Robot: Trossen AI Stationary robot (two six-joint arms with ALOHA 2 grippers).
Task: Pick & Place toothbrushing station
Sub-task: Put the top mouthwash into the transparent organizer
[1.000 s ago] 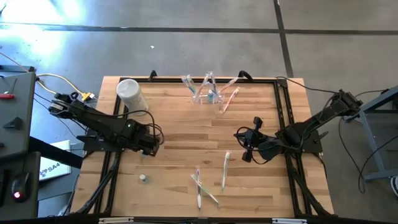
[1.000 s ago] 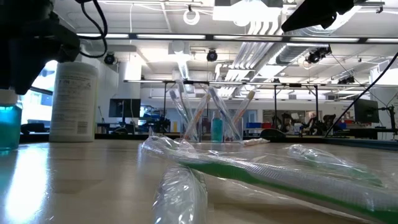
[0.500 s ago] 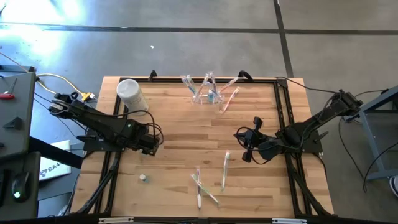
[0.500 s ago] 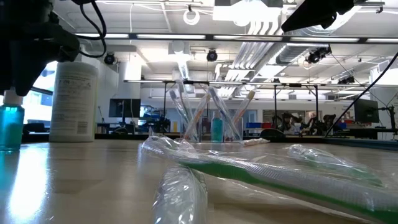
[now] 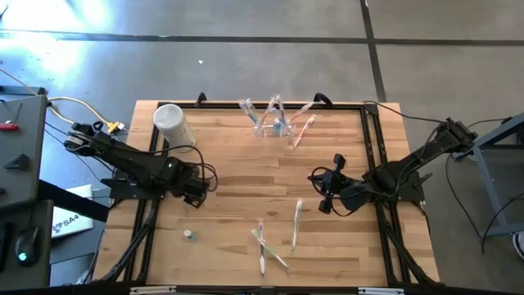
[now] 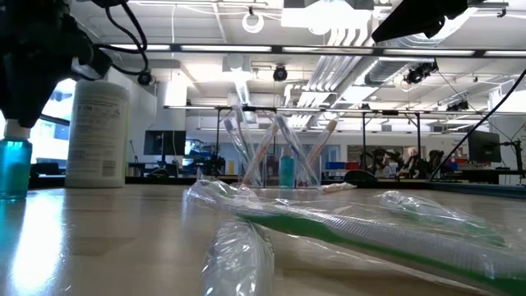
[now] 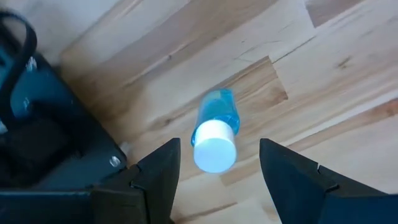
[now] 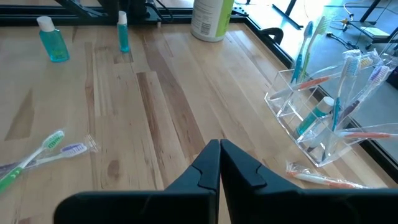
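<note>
The toothbrushing station [image 5: 274,124], a clear plastic holder with several toothbrushes standing in it, rests on the table's far edge near the middle, also in the right wrist view [image 8: 323,118] and the low view [image 6: 275,160]. No gripper is near it. My left gripper [image 7: 219,144] points straight down at the table's left, open, above a small upright blue bottle [image 7: 216,124] with a white cap; its fingers stand on either side of the cap with gaps showing. My right gripper [image 8: 219,152] hangs shut right of centre [image 5: 319,195], holding nothing.
A white canister [image 5: 172,123] stands at the far left corner. A second small blue bottle [image 5: 187,234] stands near the front left. Several toothbrushes, some in clear wrappers [image 5: 266,244], lie near the front edge. One wrapped brush [image 8: 317,179] lies beside the station.
My left gripper has stayed in place and rolled a little about the line it points along. In the low view, the white cap of a blue bottle at the left edge, in view before, still shows.
</note>
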